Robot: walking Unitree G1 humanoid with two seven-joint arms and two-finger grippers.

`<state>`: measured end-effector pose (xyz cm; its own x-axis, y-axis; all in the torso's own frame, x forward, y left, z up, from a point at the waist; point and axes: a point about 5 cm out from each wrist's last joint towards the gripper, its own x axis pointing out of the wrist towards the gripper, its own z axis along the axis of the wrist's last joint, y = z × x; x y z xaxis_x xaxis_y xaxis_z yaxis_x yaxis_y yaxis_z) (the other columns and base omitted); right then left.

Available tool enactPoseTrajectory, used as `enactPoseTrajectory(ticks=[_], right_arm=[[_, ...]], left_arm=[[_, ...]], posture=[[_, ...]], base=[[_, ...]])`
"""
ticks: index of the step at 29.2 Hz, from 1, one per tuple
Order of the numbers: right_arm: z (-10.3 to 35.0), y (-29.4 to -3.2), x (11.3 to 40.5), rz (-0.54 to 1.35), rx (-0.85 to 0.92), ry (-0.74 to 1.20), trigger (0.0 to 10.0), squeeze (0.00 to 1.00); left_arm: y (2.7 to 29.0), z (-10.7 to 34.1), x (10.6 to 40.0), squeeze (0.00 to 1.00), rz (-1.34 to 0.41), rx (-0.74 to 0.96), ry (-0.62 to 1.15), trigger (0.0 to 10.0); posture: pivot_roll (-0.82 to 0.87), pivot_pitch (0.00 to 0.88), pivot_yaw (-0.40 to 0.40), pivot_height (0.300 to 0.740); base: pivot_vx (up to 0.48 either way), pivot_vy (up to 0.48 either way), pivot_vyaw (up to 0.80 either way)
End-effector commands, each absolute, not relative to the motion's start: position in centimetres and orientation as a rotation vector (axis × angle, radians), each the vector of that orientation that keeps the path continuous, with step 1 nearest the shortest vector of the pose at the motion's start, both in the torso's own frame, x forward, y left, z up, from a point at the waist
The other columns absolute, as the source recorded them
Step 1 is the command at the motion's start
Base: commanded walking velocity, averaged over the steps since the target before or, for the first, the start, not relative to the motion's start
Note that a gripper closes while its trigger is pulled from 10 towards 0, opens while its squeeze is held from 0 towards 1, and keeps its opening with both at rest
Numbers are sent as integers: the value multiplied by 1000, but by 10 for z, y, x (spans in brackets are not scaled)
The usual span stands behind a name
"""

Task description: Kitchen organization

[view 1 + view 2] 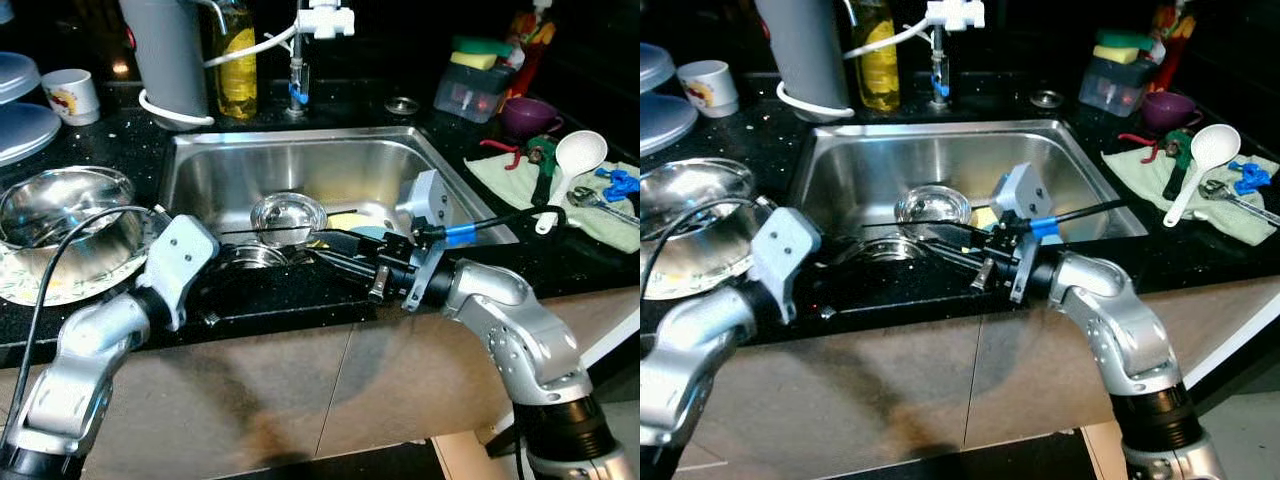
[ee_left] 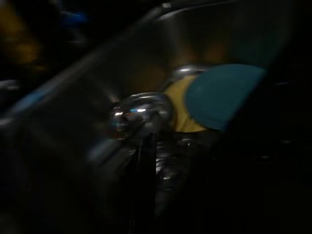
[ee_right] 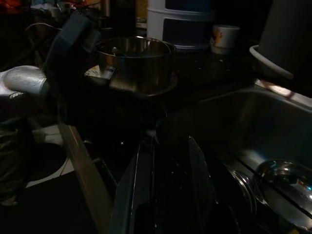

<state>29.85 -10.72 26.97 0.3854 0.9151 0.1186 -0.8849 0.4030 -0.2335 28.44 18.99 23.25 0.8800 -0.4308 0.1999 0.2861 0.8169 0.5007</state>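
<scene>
A small steel bowl (image 1: 288,215) lies in the steel sink (image 1: 300,150), with a yellow piece (image 2: 178,109) and a teal one (image 2: 222,95) beside it. A second steel dish (image 1: 250,256) lies by the sink's front wall. My left gripper (image 1: 270,240) reaches from the left over the front rim towards the bowl; its view is blurred. From the right, my right gripper (image 1: 325,243) points left along the front rim. Its two fingers (image 3: 141,185) stand slightly apart, and nothing clear shows between them.
A large steel pot (image 1: 65,215) sits on a patterned plate at the left, near my left arm. Behind the sink stand a grey cylinder (image 1: 165,55), an oil bottle (image 1: 237,60) and the tap (image 1: 296,70). A white ladle (image 1: 575,165) and tools lie on a green cloth (image 1: 600,220) at right.
</scene>
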Motion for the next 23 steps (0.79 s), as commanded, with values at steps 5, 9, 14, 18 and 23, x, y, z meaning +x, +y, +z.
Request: enactPoseTrajectory(ticks=[5, 9, 14, 18, 23], right_arm=[[268, -104, 298, 1175, -134, -235, 10000, 0], [268, -104, 298, 1177, -134, -232, 10000, 0], [268, -104, 297, 1178, -135, -230, 10000, 0], [267, -105, 296, 1180, -134, -226, 10000, 0], [266, -105, 296, 1182, -132, -224, 10000, 0]], left_arm=[[193, 229, 266, 0, -283, 482, -367, 10000], [193, 226, 252, 0, -249, 433, -380, 10000], [193, 233, 243, 0, -174, 421, -462, 10000], [204, 248, 223, 0, 74, 400, -582, 10000], [222, 251, 213, 0, 262, 368, -583, 10000]], posture=[[13, 167, -71, 740], [11, 170, -71, 740], [9, 174, -69, 740], [8, 181, -68, 740], [11, 183, -70, 740]], base=[[0, 0, 0], [0, 0, 0], [0, 0, 0], [0, 0, 0], [0, 0, 0]])
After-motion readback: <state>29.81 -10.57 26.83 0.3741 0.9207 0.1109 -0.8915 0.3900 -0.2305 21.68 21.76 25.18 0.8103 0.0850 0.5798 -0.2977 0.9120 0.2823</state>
